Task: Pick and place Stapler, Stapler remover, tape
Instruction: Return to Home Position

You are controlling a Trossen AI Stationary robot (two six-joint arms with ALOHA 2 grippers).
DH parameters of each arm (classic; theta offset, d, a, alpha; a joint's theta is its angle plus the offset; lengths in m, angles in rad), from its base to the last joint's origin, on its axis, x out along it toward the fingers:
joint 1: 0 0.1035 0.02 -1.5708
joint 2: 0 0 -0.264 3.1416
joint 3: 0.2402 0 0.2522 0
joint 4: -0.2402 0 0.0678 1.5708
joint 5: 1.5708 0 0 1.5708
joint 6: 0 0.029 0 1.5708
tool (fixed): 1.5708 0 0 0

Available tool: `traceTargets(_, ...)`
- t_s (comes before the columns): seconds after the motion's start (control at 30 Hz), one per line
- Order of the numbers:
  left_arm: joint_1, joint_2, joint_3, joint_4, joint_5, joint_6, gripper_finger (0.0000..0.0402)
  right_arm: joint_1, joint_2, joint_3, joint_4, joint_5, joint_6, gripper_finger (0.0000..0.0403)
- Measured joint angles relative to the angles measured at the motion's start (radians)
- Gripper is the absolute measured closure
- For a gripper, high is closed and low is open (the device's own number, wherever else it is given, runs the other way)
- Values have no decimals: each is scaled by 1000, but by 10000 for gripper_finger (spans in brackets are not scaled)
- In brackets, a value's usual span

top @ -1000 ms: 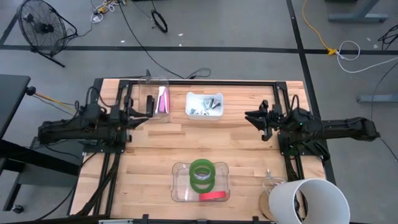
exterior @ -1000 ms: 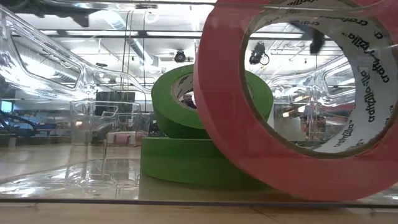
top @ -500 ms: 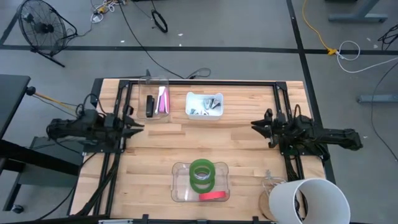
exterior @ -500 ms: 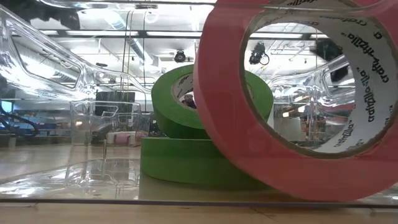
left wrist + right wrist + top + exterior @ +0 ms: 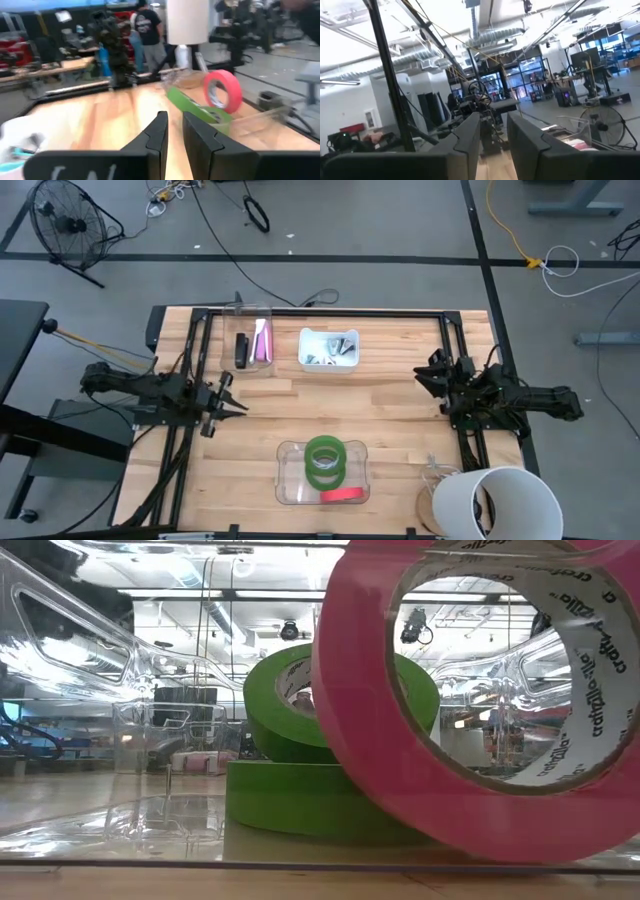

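**A:** Where is the tape?

**B:** All three rolls are in the clear bin (image 5: 285, 480), near the middle of the bench's (image 5: 400, 430) lower edge in the high view. One green roll (image 5: 300, 800) lies flat and the second green roll (image 5: 265, 720) leans on top of it. The red roll (image 5: 360, 740) stands on edge, tilted, nearest the low camera.

**A:** And the arms?

**B:** Both are well apart from that bin. The left claw (image 5: 228, 395) hangs over the bench's left side, the right claw (image 5: 425, 372) over its right side.

**A:** Is either gripping anything?

**B:** No. In each wrist view the two fingers are drawn close together, with only a thin slit between them and nothing in it
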State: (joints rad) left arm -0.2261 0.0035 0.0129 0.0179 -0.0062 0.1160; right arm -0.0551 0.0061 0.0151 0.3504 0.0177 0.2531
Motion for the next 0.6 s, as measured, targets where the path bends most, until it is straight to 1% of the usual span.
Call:
traceTargets(0.13,26,-4,-4,15,-19,0,342,0,4,0,-7,0,-3,303)
traceTargets(0.2,47,-4,-5,34,-20,0,342,0,6,0,-21,-18,-19,303)
traceTargets(0.33,90,-4,-5,30,-20,0,342,0,6,0,-94,-93,-82,303)
traceTargets(0.4,101,-4,-5,30,-20,0,342,0,6,0,-155,-154,-116,303)
traceTargets(0.47,109,-4,-5,27,-19,0,342,0,6,0,-225,-184,-139,303)
traceTargets(0.53,117,-4,-5,28,-19,0,342,0,7,0,-314,-187,-163,303)
traceTargets(0.6,126,-4,-5,28,-19,0,342,0,26,1,-321,-148,-196,303)
